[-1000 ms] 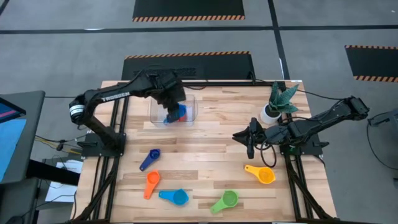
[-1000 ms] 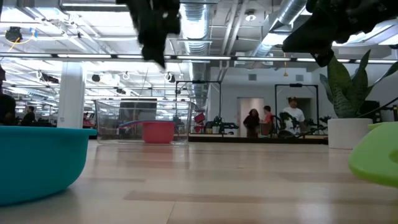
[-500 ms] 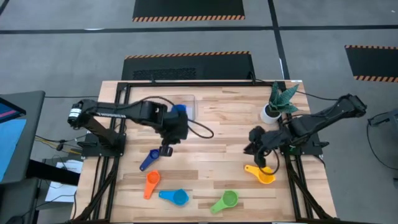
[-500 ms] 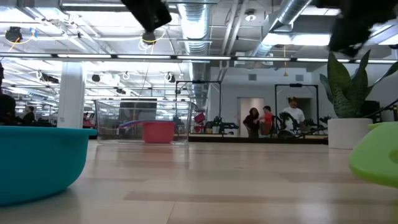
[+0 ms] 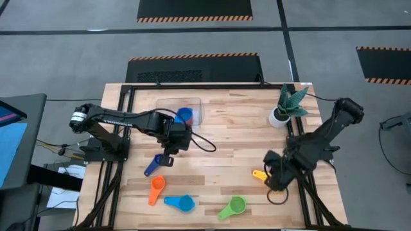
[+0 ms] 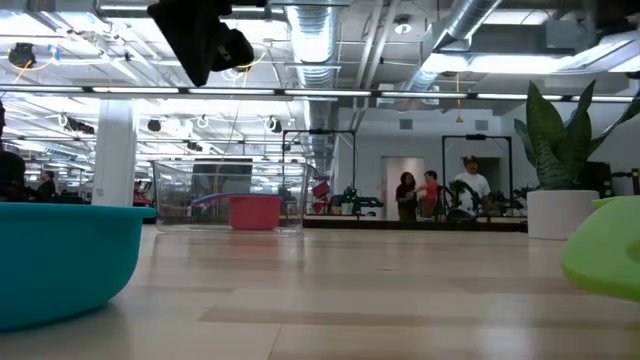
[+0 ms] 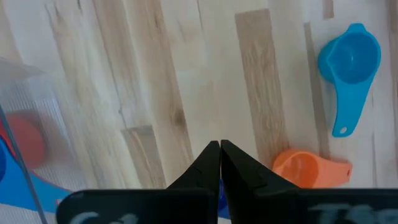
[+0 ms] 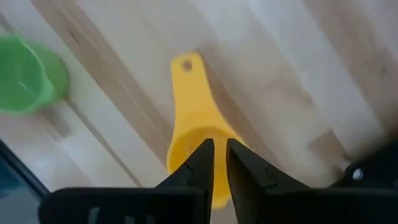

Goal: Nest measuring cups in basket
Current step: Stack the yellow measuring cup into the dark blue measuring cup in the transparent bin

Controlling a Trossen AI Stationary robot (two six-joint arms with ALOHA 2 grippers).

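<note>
- Wooden table (image 5: 212, 128) seen from above, w/ two dark robot arms, one on each side.
- Left hand (image 5: 168, 156) hangs over the table just below the basket (image 5: 179, 113), right above the dark blue cup (image 5: 154, 165). Wrist view shows its fingers (image 7: 211, 165) pressed together, holding nothing.
- Right hand (image 5: 275, 180) is over the yellow cup (image 5: 259, 174) near the table's right edge. Wrist view: fingers (image 8: 200, 163) nearly closed, a thin gap between them, tips over the cup's bowl; can't tell if they touch it.
- Basket sits at the table's back, left of centre. Inside: a blue cup (image 5: 184, 115) & a red cup (image 6: 254, 212), the red one clear only in the low view.
- Loose cups in a row along the front: orange cup (image 5: 156, 188), light blue cup (image 5: 180, 203), green cup (image 5: 234, 207).
- White plant pot (image 5: 279, 117) w/ a spiky plant at back right.
- Low view: people standing far off in the room behind.
</note>
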